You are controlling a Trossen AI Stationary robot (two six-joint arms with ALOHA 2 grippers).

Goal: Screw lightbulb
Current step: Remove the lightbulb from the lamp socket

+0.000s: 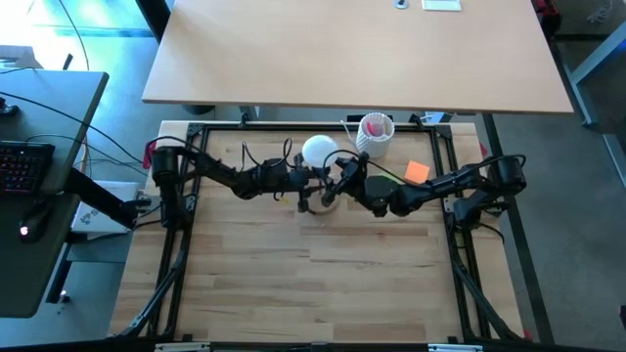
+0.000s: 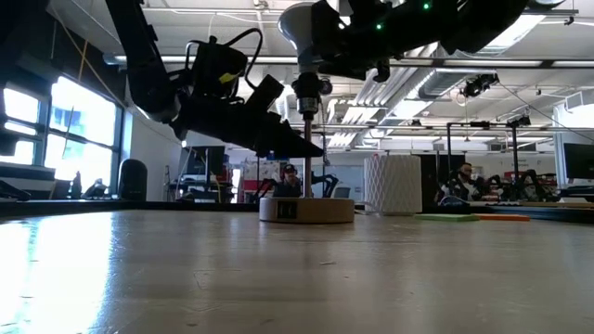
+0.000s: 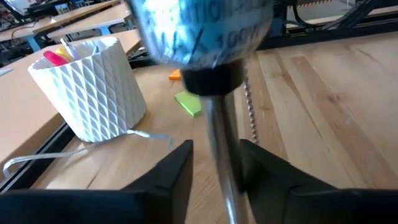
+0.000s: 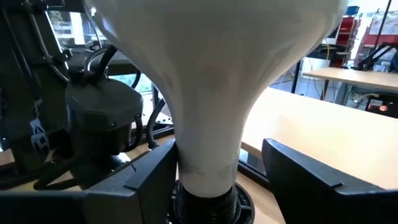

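The bulb (image 4: 211, 81) is flanked, ungripped, by the spread right gripper (image 4: 214, 180); the neck should be pinched squarely while the stem (image 3: 219, 149) is steadied between the parted left gripper (image 3: 214, 171).

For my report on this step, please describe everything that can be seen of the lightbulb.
The lightbulb is white and frosted, a round globe that tapers to a narrow neck. It stands upright, globe up, with its base in the black socket on a thin metal post. The right gripper straddles its neck; contact is not clear.

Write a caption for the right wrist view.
Right gripper straddles the lightbulb neck above its black socket.
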